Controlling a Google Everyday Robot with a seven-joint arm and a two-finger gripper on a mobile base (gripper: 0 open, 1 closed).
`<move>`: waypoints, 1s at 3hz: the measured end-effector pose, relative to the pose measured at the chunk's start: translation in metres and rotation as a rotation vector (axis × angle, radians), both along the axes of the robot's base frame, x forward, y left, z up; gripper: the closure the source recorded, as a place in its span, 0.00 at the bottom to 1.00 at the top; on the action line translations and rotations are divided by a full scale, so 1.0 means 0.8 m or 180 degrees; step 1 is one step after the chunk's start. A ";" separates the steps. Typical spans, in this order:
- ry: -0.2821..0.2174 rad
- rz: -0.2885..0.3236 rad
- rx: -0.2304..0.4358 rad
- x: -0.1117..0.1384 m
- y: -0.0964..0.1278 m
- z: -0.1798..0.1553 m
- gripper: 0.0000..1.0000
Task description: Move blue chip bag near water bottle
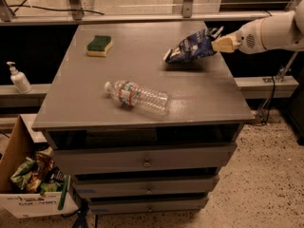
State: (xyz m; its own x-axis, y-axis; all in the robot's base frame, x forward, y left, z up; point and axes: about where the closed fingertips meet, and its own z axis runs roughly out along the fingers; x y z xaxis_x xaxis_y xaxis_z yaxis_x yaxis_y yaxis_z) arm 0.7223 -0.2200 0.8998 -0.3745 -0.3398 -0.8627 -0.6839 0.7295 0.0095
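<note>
At the far right of the desk [204, 96], the gripper [217, 43] is seen reaching in from the right on a white arm [270, 31], clamped on the right end of the blue chip bag [187, 49]. The bag is held tilted: the right end is raised at the gripper and the left end is low at the desk surface, with a shadow cast just beneath. Whether the left corner touches the top cannot be told. The bag is located at the back right of the desk, near the right edge. The water bottle [138, 97] is laid on its side near the middle front, with the white cap pointed left and back and the red-and-blue label band next to the cap end. Bag and bottle are well apart, with bare desk between them. A green-and-yellow sponge [100, 45] is placed flat at the back left, apart from both. Closed drawers [145, 159] are stacked below the top. A white pump dispenser bottle [19, 79] is stood on a low ledge left of the desk. A cardboard box [26, 204] filled with snack packets is set on the floor at the front left.
</note>
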 end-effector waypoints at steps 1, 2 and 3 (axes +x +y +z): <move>0.0146 0.0258 -0.0034 -0.044 0.017 -0.004 1.00; 0.0313 0.0415 -0.0090 -0.089 0.017 -0.017 1.00; 0.0473 0.0502 -0.0137 -0.128 0.009 -0.033 1.00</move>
